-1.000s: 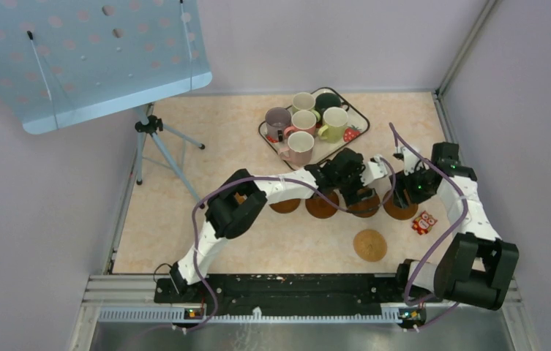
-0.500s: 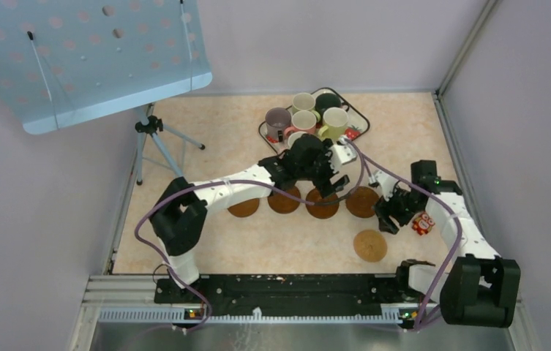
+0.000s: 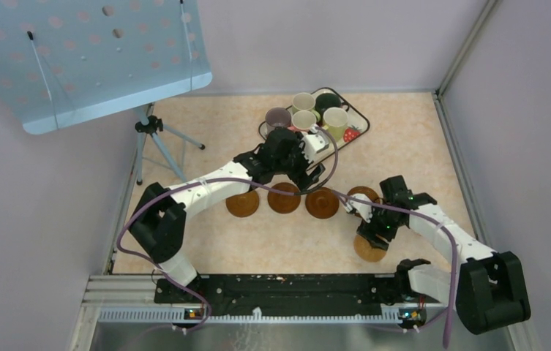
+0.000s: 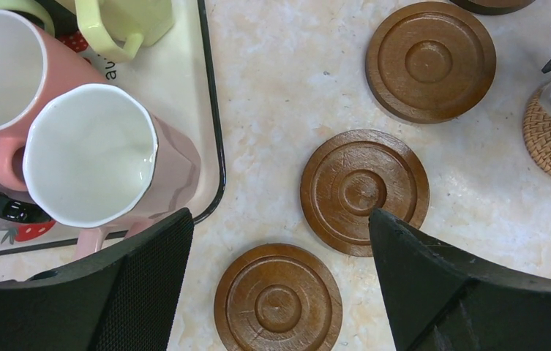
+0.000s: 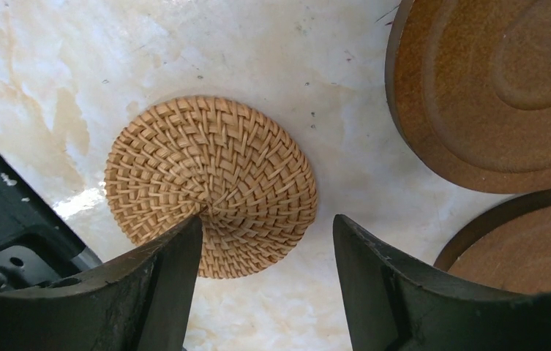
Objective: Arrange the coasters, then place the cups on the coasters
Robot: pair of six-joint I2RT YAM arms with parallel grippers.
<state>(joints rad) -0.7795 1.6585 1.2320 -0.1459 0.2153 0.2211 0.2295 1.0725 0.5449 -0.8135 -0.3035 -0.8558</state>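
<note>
Five brown coasters lie in a row: (image 3: 243, 204), (image 3: 284, 198), (image 3: 322, 203), and one (image 3: 364, 194) half hidden by the right arm. A woven straw coaster (image 3: 369, 248) lies nearer the front. The cups stand on the strawberry-print tray (image 3: 353, 113): mauve (image 3: 278, 118), pale (image 3: 303, 101), dark green (image 3: 327, 102) and yellow-green (image 3: 334, 121). My left gripper (image 4: 279, 219) is open above the tray's front edge, beside a pink cup (image 4: 89, 153), with a brown coaster (image 4: 278, 300) below the gap. My right gripper (image 5: 268, 219) is open just above the woven coaster (image 5: 210, 183), one finger over it.
A blue perforated board (image 3: 89, 58) on a tripod (image 3: 156, 139) stands at the back left. Walls close the table at the back and right. The arms' mounting rail (image 3: 279, 289) runs along the front edge.
My left gripper has moved back and left from the coaster row to the tray's front edge. My right gripper has come forward from the right-hand brown coaster to the woven one.
</note>
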